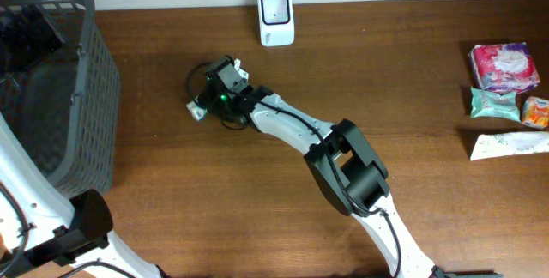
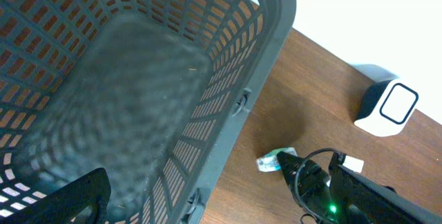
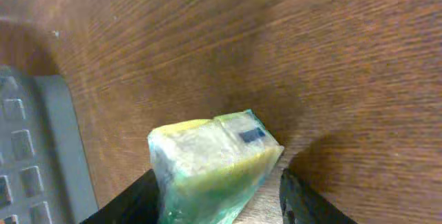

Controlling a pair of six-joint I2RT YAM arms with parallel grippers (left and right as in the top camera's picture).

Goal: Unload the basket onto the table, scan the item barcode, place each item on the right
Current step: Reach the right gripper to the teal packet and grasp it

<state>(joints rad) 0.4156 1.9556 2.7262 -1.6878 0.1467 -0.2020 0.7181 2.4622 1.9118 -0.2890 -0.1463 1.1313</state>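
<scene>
Packet (image 1: pixel 197 111) lay on the desk (image 1: pixel 412 72) down and left of the white scanner (image 1: pixel 276 18) in the overhead view, at the tip of the right hand (image 1: pixel 206 105). From the left wrist, the packet (image 2: pixel 273 160) sat below-left of the scanner (image 2: pixel 387 106), and the left hand (image 2: pixel 76 196) stood wide, holding nothing. From the right wrist, the packet (image 3: pixel 210 165) sat between the right hand's fingers (image 3: pixel 135 196), which were half closed about it; whether they gripped it could not be told.

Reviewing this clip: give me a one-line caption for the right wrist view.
Green-yellow packet between the fingers of the right gripper, wooden table beneath, grey basket at left.
</scene>
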